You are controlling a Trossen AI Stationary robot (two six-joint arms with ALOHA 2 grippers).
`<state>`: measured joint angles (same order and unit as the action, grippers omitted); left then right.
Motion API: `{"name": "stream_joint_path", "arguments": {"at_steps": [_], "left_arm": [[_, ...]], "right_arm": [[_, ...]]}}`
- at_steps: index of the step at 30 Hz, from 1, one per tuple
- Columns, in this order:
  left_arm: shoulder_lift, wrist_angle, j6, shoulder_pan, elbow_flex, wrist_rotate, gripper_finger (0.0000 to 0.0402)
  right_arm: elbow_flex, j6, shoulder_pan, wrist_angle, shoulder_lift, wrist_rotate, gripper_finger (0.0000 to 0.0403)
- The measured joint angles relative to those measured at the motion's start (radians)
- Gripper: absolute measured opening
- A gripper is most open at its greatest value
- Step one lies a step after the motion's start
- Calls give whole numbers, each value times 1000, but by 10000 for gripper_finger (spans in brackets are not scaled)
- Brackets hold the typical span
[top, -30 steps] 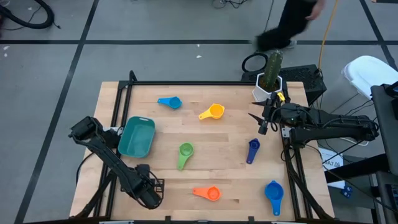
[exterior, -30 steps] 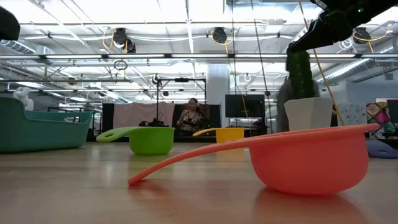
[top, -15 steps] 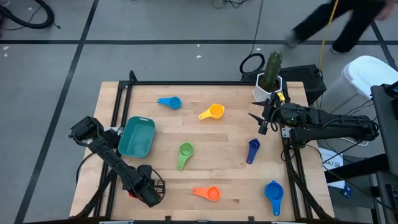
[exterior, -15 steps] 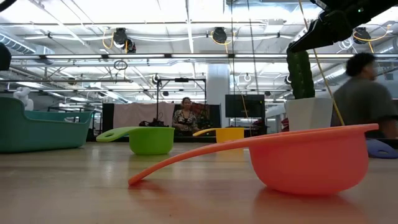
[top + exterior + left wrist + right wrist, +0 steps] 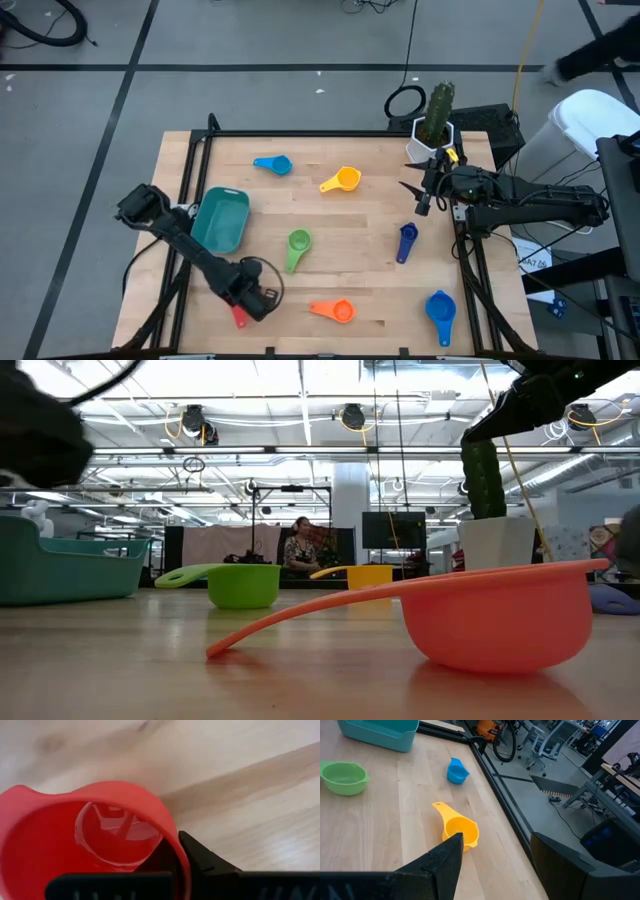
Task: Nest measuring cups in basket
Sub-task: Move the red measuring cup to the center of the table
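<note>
My left gripper (image 5: 255,295) is near the table's near-left corner, shut on the red measuring cup (image 5: 100,835); the cup's handle (image 5: 238,318) sticks out below the gripper. My open right gripper (image 5: 425,195) waits by the right edge. The teal basket (image 5: 220,220) stands on its base at the left. Resting on the wood are the light blue cup (image 5: 273,164), the yellow cup (image 5: 342,180), the green cup (image 5: 298,246), the dark blue cup (image 5: 406,241), the orange cup (image 5: 334,310) and the blue cup (image 5: 441,310). My left gripper holds the red cup by the bowl's rim (image 5: 170,827), the wall pinched with one finger inside the bowl and one finger (image 5: 200,860) outside. The handle points toward the table's near edge. Whether the cup is clear of the table, I cannot tell.
A white pot with a cactus (image 5: 432,135) stands at the far-right corner, just beyond my right gripper. A black frame rail (image 5: 300,133) runs along the far edge. Bare wood lies between the basket and the green cup. People show in the room beyond the table.
My left gripper has moved a little near the near-left corner and shut on the red cup; the cup's handle has come into sight from under it. In the low view, the arm has come further into view at the upper left. A person has walked off beyond the far-right corner.
</note>
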<state>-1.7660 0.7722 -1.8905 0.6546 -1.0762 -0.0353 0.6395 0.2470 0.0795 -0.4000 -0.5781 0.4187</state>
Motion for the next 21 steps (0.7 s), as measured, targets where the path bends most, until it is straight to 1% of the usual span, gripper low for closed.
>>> {"name": "stream_joint_path", "arguments": {"at_steps": [4,10,16,21], "left_arm": [[-2,15,138,-66,-28,16,6],[-2,146,355,-166,-137,64,5],[-2,214,625,-274,-277,166,4],[-2,222,832,-381,-361,229,4]], "right_arm": [[0,0,0,-1,0,6,224],[0,0,0,-2,0,8,224],[0,1,0,-1,0,8,224],[0,1,0,-1,0,8,224]]}}
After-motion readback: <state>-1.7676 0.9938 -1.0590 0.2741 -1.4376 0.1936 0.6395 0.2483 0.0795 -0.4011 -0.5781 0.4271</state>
